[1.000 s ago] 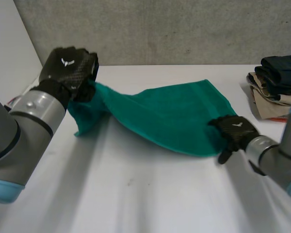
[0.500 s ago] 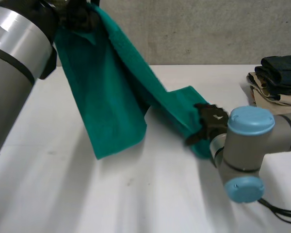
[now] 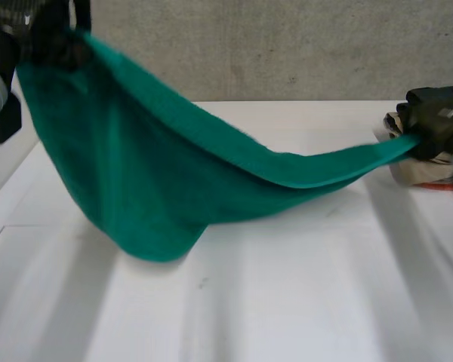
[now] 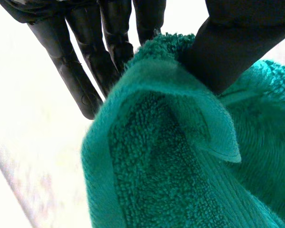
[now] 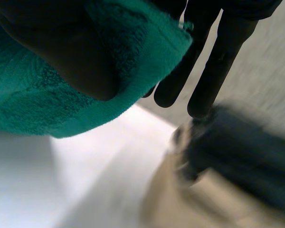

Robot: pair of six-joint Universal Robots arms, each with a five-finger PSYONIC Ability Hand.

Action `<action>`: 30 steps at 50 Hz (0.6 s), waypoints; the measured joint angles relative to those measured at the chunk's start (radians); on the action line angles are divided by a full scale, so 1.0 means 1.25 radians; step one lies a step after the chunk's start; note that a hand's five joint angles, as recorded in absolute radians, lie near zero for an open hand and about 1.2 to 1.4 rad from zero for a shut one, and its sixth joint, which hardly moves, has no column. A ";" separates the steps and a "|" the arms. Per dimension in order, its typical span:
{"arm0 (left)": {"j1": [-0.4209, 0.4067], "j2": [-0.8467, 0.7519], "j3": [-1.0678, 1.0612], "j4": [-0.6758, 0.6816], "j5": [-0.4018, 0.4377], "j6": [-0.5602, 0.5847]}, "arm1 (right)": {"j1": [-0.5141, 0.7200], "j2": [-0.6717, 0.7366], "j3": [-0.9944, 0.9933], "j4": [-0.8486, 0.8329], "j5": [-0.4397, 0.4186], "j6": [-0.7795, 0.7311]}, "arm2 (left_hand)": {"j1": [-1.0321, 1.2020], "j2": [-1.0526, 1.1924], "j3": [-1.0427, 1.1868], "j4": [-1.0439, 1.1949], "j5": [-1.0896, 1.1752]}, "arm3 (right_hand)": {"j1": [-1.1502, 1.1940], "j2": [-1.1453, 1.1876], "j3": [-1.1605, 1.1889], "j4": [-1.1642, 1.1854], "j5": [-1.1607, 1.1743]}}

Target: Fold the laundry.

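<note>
Black fingers (image 4: 76, 80) of the left hand (image 3: 51, 41) pinch a green towel (image 3: 158, 181) corner against the thumb. The right hand (image 3: 438, 117) pinches the far corner likewise, so the towel hangs between them, sagging toward the bench (image 3: 287, 302), likely for spreading flat.

No lettering, number, label or brand can be read, neither on the green towel (image 3: 158, 181) nor elsewhere. On the back of the right robot hand (image 3: 432, 127) there is a small pale mark, too blurred to make out.
</note>
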 measured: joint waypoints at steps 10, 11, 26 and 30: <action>0.129 -0.006 -0.101 -0.140 0.069 0.050 | -0.098 -0.146 -0.231 0.427 -0.123 -0.298 | 0.000 0.000 0.000 0.000 0.000 | 0.000 0.000 0.000 0.000 0.000; 0.140 -0.009 -0.112 -0.149 0.079 0.061 | -0.099 -0.147 -0.251 0.460 -0.126 -0.321 | 0.000 0.000 0.000 0.000 0.000 | 0.000 0.000 0.000 0.000 0.000; 0.167 -0.316 -0.075 -0.102 0.124 0.192 | 0.033 0.151 -0.433 0.556 -0.013 -0.394 | 0.000 0.000 0.000 0.000 0.000 | 0.000 0.000 0.001 0.000 0.000; 0.152 -0.413 0.076 -0.022 0.108 0.189 | 0.086 0.257 -0.556 0.465 0.068 -0.359 | 0.000 0.000 0.000 0.000 0.000 | 0.000 0.000 0.003 0.000 0.000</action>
